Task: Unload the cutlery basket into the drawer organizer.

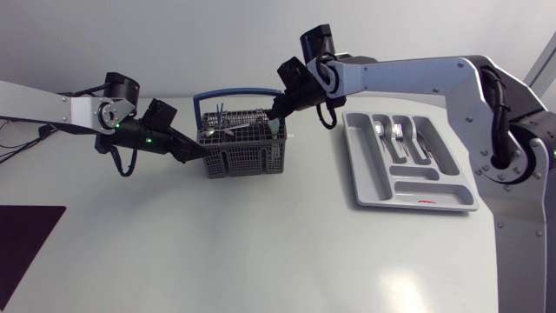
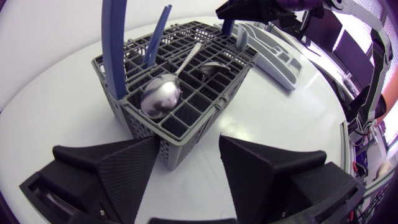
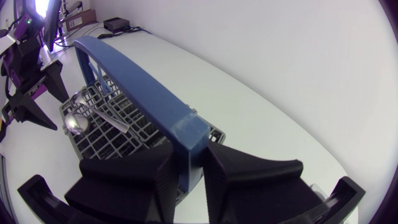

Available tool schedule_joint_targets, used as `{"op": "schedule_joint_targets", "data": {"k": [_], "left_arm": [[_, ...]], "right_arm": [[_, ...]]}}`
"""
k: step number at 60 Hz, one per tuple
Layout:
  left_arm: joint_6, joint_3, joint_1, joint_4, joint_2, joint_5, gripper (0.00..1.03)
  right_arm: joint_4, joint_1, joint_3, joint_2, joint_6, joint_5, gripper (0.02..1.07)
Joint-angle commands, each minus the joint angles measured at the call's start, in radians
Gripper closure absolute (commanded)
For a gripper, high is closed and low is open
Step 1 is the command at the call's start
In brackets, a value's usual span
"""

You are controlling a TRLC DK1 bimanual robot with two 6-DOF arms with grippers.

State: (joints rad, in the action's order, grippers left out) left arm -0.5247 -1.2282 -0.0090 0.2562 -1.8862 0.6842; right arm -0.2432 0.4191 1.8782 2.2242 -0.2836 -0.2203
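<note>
Grey basket point(image 1: 246, 155) sits far-middle on the counter point(image 1: 261, 243), organizer point(image 1: 415, 188) to its right. Looks like the right tool point(image 3: 189, 152) is clamped on the blue handle point(image 3: 137, 81); the left tool point(image 2: 189, 142) gapes open at the basket's left corner. One tug could tip it and dump the spoon point(image 2: 160, 98).

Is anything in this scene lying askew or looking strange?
Yes: a spoon lies flat across the top grid of the cutlery basket, not standing in a compartment. The right pincer grips the basket's blue handle, not cutlery.
</note>
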Motion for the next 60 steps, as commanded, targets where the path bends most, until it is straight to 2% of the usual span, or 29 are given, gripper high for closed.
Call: {"op": "schedule_joint_targets", "data": {"k": [1,19,31,44,60], "left_arm": [[-0.024,0.035,-0.019,-0.009,-0.004,0.035,0.3],[-0.067,0.147,0.0,-0.012,0.072,0.06,0.3],[-0.072,0.223,-0.002,-0.012,0.151,0.083,0.3],[-0.087,0.34,0.001,-0.012,0.276,0.094,0.3],[-0.123,0.43,0.018,-0.012,0.334,0.113,0.3]], "right_arm": [[-0.021,0.037,-0.05,-0.014,-0.002,-0.016,1.0],[0.001,0.053,-0.278,-0.153,-0.019,-0.01,1.0],[0.002,0.06,-0.373,-0.236,-0.012,0.002,1.0],[-0.002,0.152,-0.541,-0.36,0.018,0.119,1.0],[-0.042,0.182,-0.708,-0.555,0.07,0.16,1.0]]}}
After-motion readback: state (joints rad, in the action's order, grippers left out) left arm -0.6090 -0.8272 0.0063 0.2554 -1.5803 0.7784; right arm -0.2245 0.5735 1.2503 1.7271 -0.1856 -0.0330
